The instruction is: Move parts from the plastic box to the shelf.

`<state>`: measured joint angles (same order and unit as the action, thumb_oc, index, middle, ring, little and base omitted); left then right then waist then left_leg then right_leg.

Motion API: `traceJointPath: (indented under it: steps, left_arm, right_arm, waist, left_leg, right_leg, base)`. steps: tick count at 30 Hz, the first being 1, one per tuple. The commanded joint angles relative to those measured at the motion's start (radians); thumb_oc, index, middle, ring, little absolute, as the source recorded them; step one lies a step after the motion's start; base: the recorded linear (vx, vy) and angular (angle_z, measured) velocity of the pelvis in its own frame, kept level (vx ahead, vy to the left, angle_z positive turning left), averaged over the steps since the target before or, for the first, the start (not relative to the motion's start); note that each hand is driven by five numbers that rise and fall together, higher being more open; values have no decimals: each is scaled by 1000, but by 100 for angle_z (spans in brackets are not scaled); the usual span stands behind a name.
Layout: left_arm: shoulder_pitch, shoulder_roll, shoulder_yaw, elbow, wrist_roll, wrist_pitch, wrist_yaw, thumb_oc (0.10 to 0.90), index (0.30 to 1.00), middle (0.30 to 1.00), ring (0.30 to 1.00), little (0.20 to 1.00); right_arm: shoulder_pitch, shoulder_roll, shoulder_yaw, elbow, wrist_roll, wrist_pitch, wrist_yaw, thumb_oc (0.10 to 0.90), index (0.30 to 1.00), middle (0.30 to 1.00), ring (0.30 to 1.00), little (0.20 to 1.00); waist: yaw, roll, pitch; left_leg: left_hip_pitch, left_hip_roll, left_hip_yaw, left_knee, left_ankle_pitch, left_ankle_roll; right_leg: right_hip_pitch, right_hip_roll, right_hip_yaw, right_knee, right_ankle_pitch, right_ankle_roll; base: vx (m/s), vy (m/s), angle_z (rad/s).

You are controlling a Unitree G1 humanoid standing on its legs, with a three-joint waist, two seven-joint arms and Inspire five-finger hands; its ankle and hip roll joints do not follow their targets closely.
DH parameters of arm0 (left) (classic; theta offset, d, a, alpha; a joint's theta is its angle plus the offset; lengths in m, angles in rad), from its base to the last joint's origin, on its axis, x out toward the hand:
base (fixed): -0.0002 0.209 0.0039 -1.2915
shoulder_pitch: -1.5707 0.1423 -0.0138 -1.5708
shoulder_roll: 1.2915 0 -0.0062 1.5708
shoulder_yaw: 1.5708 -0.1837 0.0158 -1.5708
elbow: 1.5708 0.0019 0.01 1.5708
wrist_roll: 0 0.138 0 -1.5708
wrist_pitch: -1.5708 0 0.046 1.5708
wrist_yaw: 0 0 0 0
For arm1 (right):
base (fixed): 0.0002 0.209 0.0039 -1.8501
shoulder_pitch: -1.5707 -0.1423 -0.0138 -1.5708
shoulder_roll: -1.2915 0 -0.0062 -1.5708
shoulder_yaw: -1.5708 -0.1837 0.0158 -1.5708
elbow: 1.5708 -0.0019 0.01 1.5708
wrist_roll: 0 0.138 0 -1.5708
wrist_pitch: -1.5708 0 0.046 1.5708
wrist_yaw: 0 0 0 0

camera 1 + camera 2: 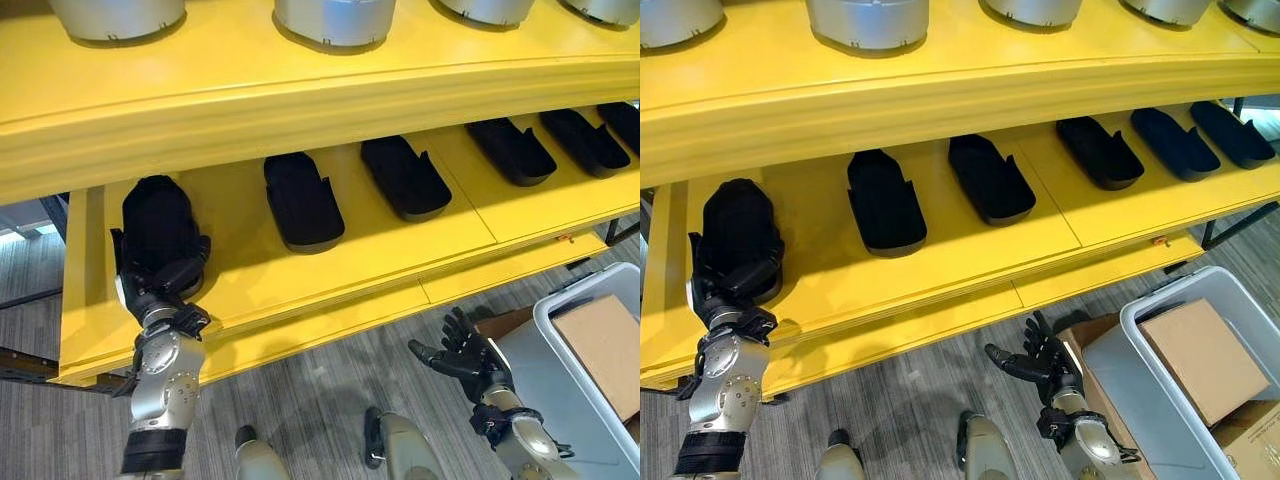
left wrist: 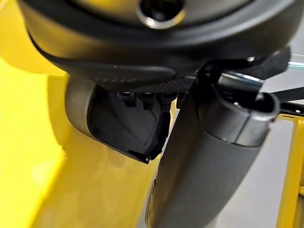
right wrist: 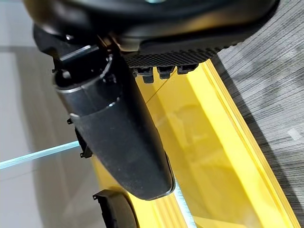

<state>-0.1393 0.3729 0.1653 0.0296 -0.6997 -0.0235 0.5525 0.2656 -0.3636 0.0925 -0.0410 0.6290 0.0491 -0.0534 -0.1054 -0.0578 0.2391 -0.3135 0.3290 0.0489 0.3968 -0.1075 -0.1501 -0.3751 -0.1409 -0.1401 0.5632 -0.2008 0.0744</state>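
Black part on yellow shelf, left hand touching, no legible writing

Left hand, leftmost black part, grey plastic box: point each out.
left hand (image 1: pixel 160 285): left eye view, on its palm.
leftmost black part (image 1: pixel 155 220): left eye view, on its top surface.
grey plastic box (image 1: pixel 1140 385): right eye view, on its bare inner wall.

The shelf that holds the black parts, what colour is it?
Yellow. The shelf shows best in the right eye view.

The left robot hand is raised with fingers spread, while the right robot hand hangs low, fingers spread.
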Motion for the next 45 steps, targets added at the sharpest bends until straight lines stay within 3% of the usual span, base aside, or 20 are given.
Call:
traceJointPath:
  steps: [1, 18, 25, 27, 28, 30, 32, 37, 45]
  left_arm:
    - [-84, 79, 43, -148, 95, -116, 4, 900, 1000, 1000, 1000, 1000]
    - [-59, 120, 80, -282, 151, -166, -27, 900, 1000, 1000, 1000, 1000]
    - [0, 142, 109, -330, 192, -156, -72, 900, 1000, 1000, 1000, 1000]
    - [80, 166, 139, -362, 275, -128, -123, 900, 1000, 1000, 1000, 1000]
    - [174, 176, 168, -402, 393, -109, -167, 900, 1000, 1000, 1000, 1000]
    - [206, 175, 172, -413, 425, -102, -171, 900, 1000, 1000, 1000, 1000]
    - [286, 200, 190, -468, 500, -95, -244, 900, 1000, 1000, 1000, 1000]
    - [449, 244, 272, -509, 739, -90, -270, 900, 1000, 1000, 1000, 1000]
    - [563, 257, 246, -530, 854, -120, -290, 900, 1000, 1000, 1000, 1000]
  right_arm:
    - [-44, -13, -91, -151, -14, -96, 19, 900, 1000, 1000, 1000, 1000]
    - [-32, -12, -122, -148, -9, -124, 59, 900, 1000, 1000, 1000, 1000]
    - [-17, -16, -138, -149, -10, -129, 77, 900, 1000, 1000, 1000, 1000]
    - [1, -17, -155, -150, -4, -131, 93, 900, 1000, 1000, 1000, 1000]
    - [13, -19, -177, -153, -3, -136, 101, 900, 1000, 1000, 1000, 1000]
    - [18, -20, -181, -157, -3, -138, 103, 900, 1000, 1000, 1000, 1000]
    - [25, -20, -203, -159, -1, -143, 107, 900, 1000, 1000, 1000, 1000]
    - [42, -20, -231, -170, 15, -161, 119, 900, 1000, 1000, 1000, 1000]
    - [48, -37, -232, -198, 13, -197, 110, 900, 1000, 1000, 1000, 1000]
  waist:
    - [-9, 4, -34]
    - [-10, 23, -59]
    - [-6, 29, -69]
    - [-3, 36, -71]
    - [3, 39, -67]
    - [5, 39, -65]
    - [13, 43, -58]
    - [31, 52, -44]
    - [51, 56, -13]
  left_leg:
    - [5, 10, 15, 64, -32, 52]
    - [-10, 9, 10, 61, -32, 56]
    - [-23, 8, 6, 61, -31, 56]
    - [-28, 9, 2, 60, -30, 57]
    - [-29, 9, 2, 60, -31, 58]
    - [-30, 9, 0, 63, -32, 59]
    - [-28, 9, -2, 61, -33, 60]
    - [-19, 10, -7, 60, -34, 59]
    - [26, -7, -18, 61, -42, 59]
  right_leg:
    - [103, -29, 47, -80, 11, 44]
    - [89, -32, 44, -77, 12, 47]
    - [81, -32, 40, -77, 12, 46]
    - [77, -32, 38, -76, 11, 45]
    - [76, -33, 35, -70, 7, 43]
    - [77, -34, 34, -68, 6, 43]
    - [79, -35, 31, -67, 4, 43]
    - [92, -39, 24, -60, -6, 43]
    - [149, -57, 4, -47, -16, 44]
  base:
    - [0, 0, 0]
    - [0, 0, 0]
    - [0, 0, 0]
    - [0, 0, 0]
    - [0, 0, 0]
    - [0, 0, 0]
    - [0, 0, 0]
    - [-1, -2, 1]
    - [-6, 4, 11]
